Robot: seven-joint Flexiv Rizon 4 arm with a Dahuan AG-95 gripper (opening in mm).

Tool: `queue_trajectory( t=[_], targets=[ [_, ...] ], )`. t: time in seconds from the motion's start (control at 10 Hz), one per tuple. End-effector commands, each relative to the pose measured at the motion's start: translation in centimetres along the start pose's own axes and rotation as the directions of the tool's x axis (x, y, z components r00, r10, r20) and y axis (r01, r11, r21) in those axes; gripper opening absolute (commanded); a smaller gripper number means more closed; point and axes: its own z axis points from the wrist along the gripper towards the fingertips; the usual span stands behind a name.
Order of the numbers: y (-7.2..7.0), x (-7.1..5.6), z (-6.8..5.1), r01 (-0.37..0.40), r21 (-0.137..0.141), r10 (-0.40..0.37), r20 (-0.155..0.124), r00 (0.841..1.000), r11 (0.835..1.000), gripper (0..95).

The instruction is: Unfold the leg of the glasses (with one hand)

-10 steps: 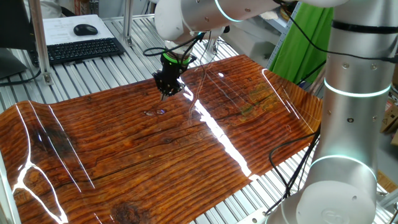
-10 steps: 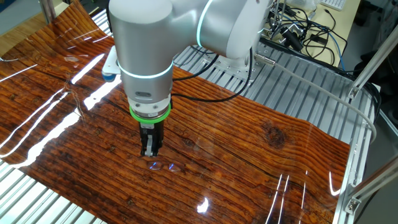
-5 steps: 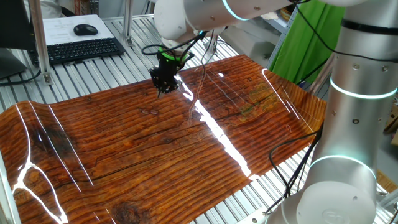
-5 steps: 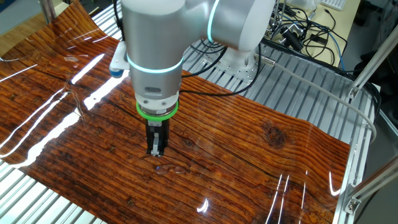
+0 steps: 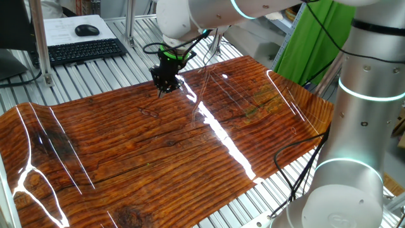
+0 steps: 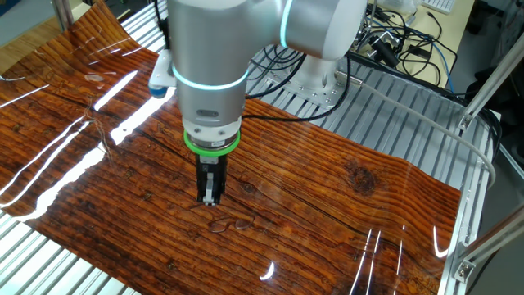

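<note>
The glasses (image 5: 150, 113) hang from my gripper by one leg over the wood-grain mat (image 5: 190, 164) as two tiny, faint lens outlines. In the other fixed view the glasses (image 6: 229, 224) hang just in front of and right of the fingertips. My black gripper (image 5: 163, 89) points straight down, a little beyond the glasses and well above the mat. In the other fixed view the gripper (image 6: 211, 199) has its fingers pressed together, and the glasses' thin leg is between them. The leg is too fine to make out in either view.
A keyboard (image 5: 79, 50) and mouse (image 5: 87, 30) sit on the slatted table behind the mat. A green cloth (image 5: 310, 44) hangs at the back right. Thin cables (image 5: 204, 82) trail over the mat near the gripper. The arm's base (image 6: 315, 78) and cable bundles (image 6: 401, 37) stand beyond the mat.
The gripper has slid a short way over the mat, toward the back in one view and rightward in the other, staying shut. The glasses have shifted slightly the same way.
</note>
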Motion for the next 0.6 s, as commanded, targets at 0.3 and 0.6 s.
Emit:
queue_trajectory(
  t=[0.3, 0.6],
  targets=[
    [0.21, -0.11, -1.21, 0.017, -0.027, -0.016, 0.024, 1.000, 0.999, 0.0],
    [0.23, -0.22, -1.67, 0.021, -0.050, -0.019, 0.041, 0.999, 0.999, 0.0]
  ],
)
